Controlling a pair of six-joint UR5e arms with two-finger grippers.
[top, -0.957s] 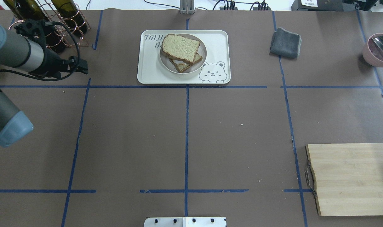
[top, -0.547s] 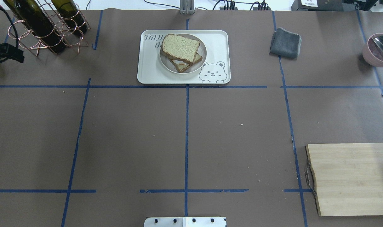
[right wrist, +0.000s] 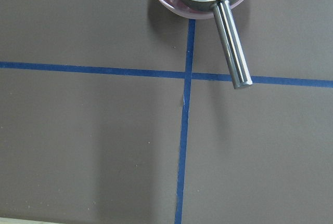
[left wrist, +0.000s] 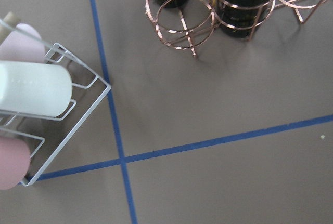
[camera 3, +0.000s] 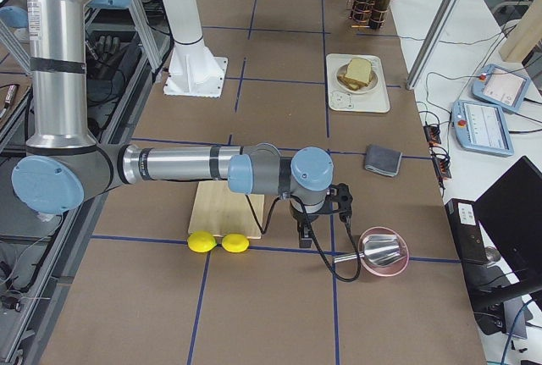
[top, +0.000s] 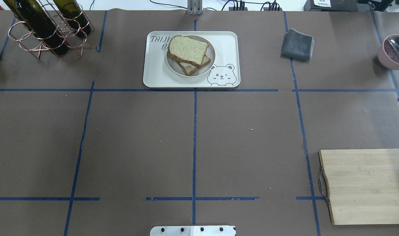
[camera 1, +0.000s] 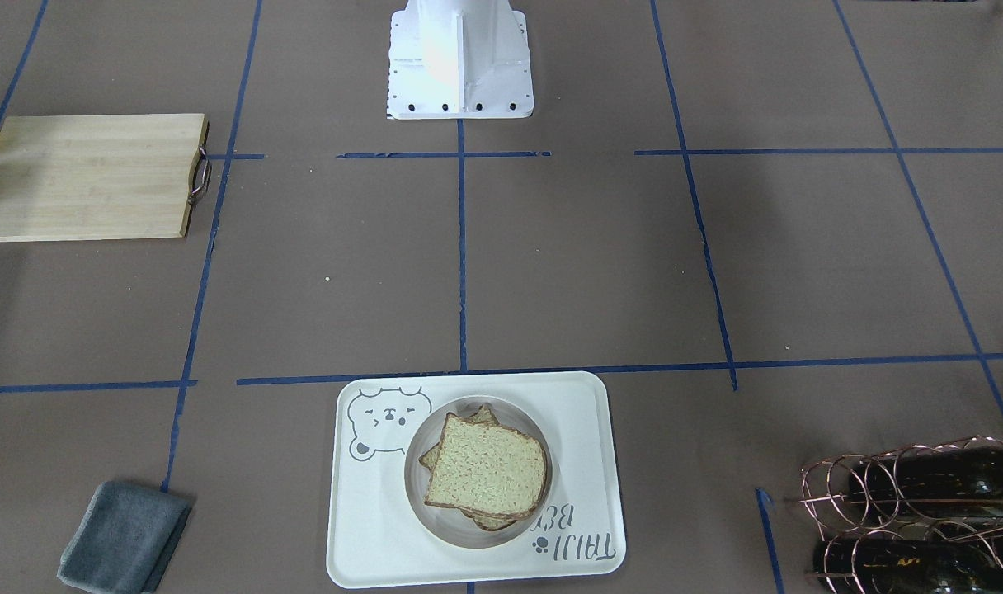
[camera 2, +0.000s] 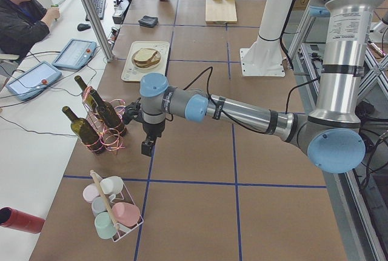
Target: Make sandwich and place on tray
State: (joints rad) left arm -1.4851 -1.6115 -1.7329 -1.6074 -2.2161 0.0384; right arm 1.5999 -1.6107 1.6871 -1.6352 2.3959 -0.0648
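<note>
The sandwich (top: pixel 188 49) is two brown-crusted bread slices stacked askew on a round white plate (top: pixel 208 65) on the cream tray (top: pixel 153 77) with the bear drawing, at the table's far middle. No egg shows between the slices. It also shows in the front-facing view (camera 1: pixel 485 470) and the left view (camera 2: pixel 145 57). My left gripper (camera 2: pixel 147 146) hangs by the wine rack, far from the tray; I cannot tell whether it is open or shut. My right gripper (camera 3: pixel 303 234) hangs between the cutting board and the pink bowl; I cannot tell its state either.
A copper rack with wine bottles (top: pixel 48 29) stands far left. A wire rack of cups (camera 2: pixel 112 206) stands beside it. A grey cloth (top: pixel 297 44), a pink bowl with a metal scoop (top: pixel 394 52) and a wooden cutting board (top: pixel 367 185) are on the right. Two lemons (camera 3: pixel 216 242) lie by the board.
My left arm has drawn back to the left, out of the overhead view. The sandwich and tray have not moved.
</note>
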